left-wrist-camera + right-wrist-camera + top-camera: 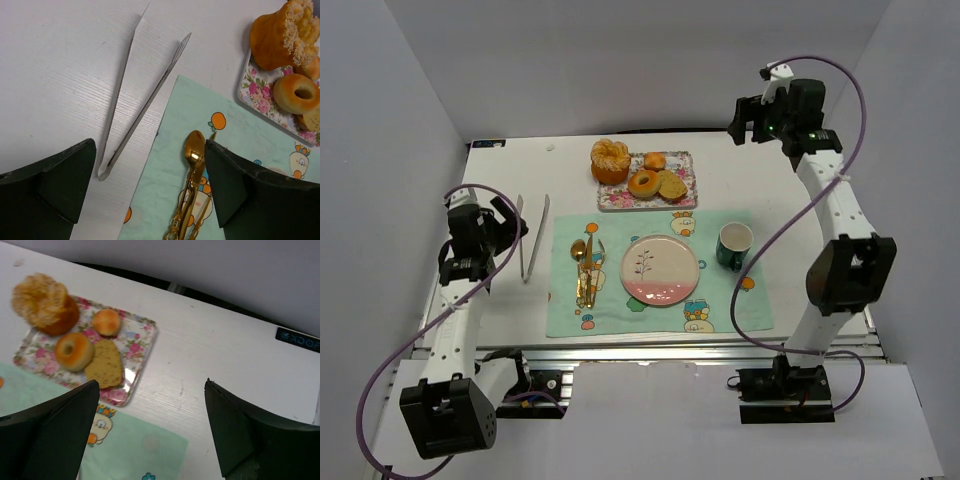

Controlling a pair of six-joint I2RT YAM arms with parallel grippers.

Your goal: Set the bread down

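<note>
- Bread sits on the flowered tray at the worktop's far side; the plate is bare.
- Left end effector, spread wide, hangs over the tongs, probably to lift them.
- Right end effector gapes, empty, near the tray.

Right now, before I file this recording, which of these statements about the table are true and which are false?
1. The tongs lie on the bare table, left of the placemat. True.
2. The plate holds a doughnut. False: the plate is empty, and the doughnut sits on the flowered tray.
3. The left gripper and right gripper are open and hold nothing. True.
4. The mug stands left of the plate. False: it stands to the plate's right.
5. The golden cutlery lies on the placemat. True.
</note>
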